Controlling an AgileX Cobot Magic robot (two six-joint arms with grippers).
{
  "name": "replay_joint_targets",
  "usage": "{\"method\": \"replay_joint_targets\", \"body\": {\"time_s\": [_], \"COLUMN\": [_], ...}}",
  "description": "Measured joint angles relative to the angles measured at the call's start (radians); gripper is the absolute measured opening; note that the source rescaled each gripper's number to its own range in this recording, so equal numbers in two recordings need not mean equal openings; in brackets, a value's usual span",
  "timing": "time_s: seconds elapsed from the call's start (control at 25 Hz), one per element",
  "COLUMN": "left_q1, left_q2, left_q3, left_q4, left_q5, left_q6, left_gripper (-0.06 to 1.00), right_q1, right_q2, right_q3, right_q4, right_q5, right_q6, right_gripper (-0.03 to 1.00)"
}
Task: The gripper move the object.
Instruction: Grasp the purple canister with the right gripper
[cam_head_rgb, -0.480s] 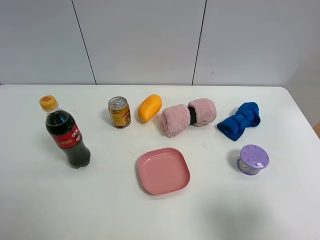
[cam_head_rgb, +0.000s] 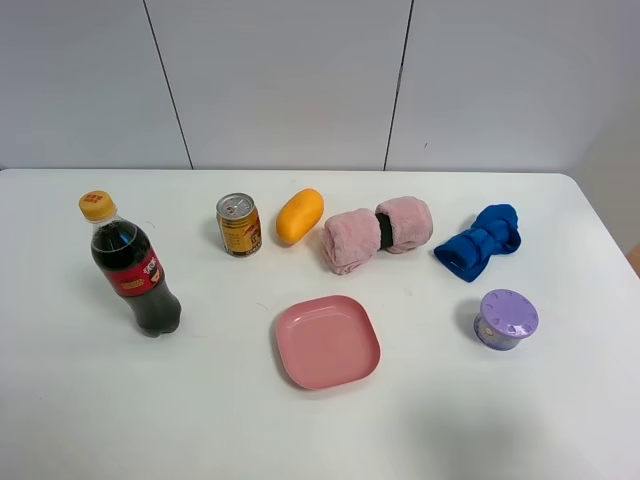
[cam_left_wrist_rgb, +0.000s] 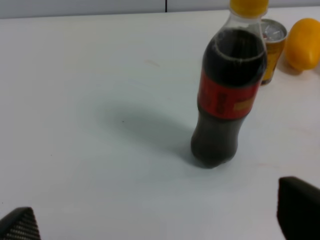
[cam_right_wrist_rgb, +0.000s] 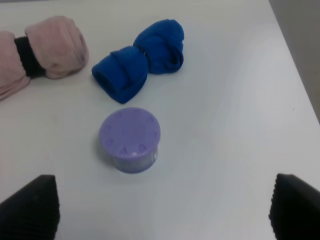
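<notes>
**White surface (cam_head_rgb: 80, 400) is lying ready, with the right gripper (cam_right_wrist_rgb: 162, 207) hanging short of the object (cam_right_wrist_rgb: 130, 139)**

White panelled walls are backing a pale surface that is carrying a cola bottle (cam_head_rgb: 135, 275), a gold can (cam_head_rgb: 239, 224), an orange fruit-shaped thing (cam_head_rgb: 299, 215), a pink rolled cloth (cam_head_rgb: 377, 233), a blue rolled cloth (cam_head_rgb: 480, 242) and a pink plate (cam_head_rgb: 327, 341). The lavender object is standing upright near the right-hand edge, nearer the camera than the blue cloth, close to it but not touching, and well apart from the plate.

Neither arm is showing in the high view. In the right wrist view the fingers (cam_right_wrist_rgb: 30, 207) are spread wide with nothing between them, and the object is sitting ahead of them, nearer to one finger than to the other. The left gripper (cam_left_wrist_rgb: 159, 217) is likewise hanging released, its fingers (cam_left_wrist_rgb: 300, 207) apart, looking towards the bottle.

Judging by this, the approach is only beginning. Doing it well probably means shifting the right gripper sideways until the object is sitting midway between the fingers, then coming down far enough to be straddling the squat body rather than the wider lid, which could slip or pop. Closing gently should suit light plastic. Keeping the far side of the approach clear of the blue cloth is also worth watching, since snagging it could drag it along.
</notes>
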Motion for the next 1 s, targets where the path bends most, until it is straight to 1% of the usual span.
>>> {"method": "replay_joint_targets", "body": {"time_s": [0.16, 0.36, 0.52, 0.56, 0.6, 0.68, 0.76, 0.8, 0.88, 1.0], "left_q1": [0.0, 0.0, 0.0, 0.0, 0.0, 0.0, 0.0, 0.0, 0.0, 0.0], "left_q2": [0.0, 0.0, 0.0, 0.0, 0.0, 0.0, 0.0, 0.0, 0.0, 0.0], "left_q3": [0.0, 0.0, 0.0, 0.0, 0.0, 0.0, 0.0, 0.0, 0.0, 0.0], "left_q4": [0.0, 0.0, 0.0, 0.0, 0.0, 0.0, 0.0, 0.0, 0.0, 0.0], "left_q5": [0.0, 0.0, 0.0, 0.0, 0.0, 0.0, 0.0, 0.0, 0.0, 0.0], "left_q6": [0.0, 0.0, 0.0, 0.0, 0.0, 0.0, 0.0, 0.0, 0.0, 0.0], "left_gripper": [1.0, 1.0, 1.0, 1.0, 1.0, 1.0, 1.0, 1.0, 1.0, 1.0], "right_q1": [0.0, 0.0, 0.0, 0.0, 0.0, 0.0, 0.0, 0.0, 0.0, 0.0], "right_q2": [0.122, 0.39, 0.62, 0.68, 0.729, 0.844, 0.944, 0.995, 1.084, 1.213], "right_q3": [-0.135, -0.278, -0.341, -0.352, -0.362, -0.374, -0.377, -0.377, -0.377, -0.377], "right_q4": [0.001, 0.001, 0.003, 0.003, 0.004, 0.01, 0.014, 0.018, 0.033, 0.062], "right_q5": [-0.002, -0.03, -0.066, -0.074, -0.088, -0.115, -0.145, -0.159, -0.188, -0.228], "right_q6": [0.017, 0.018, 0.018, 0.018, 0.018, 0.018, 0.018, 0.018, 0.021, 0.021], "right_gripper": [0.47, 0.47, 0.48, 0.52, 0.58, 0.77, 0.91, 0.95, 0.99, 1.0]}}
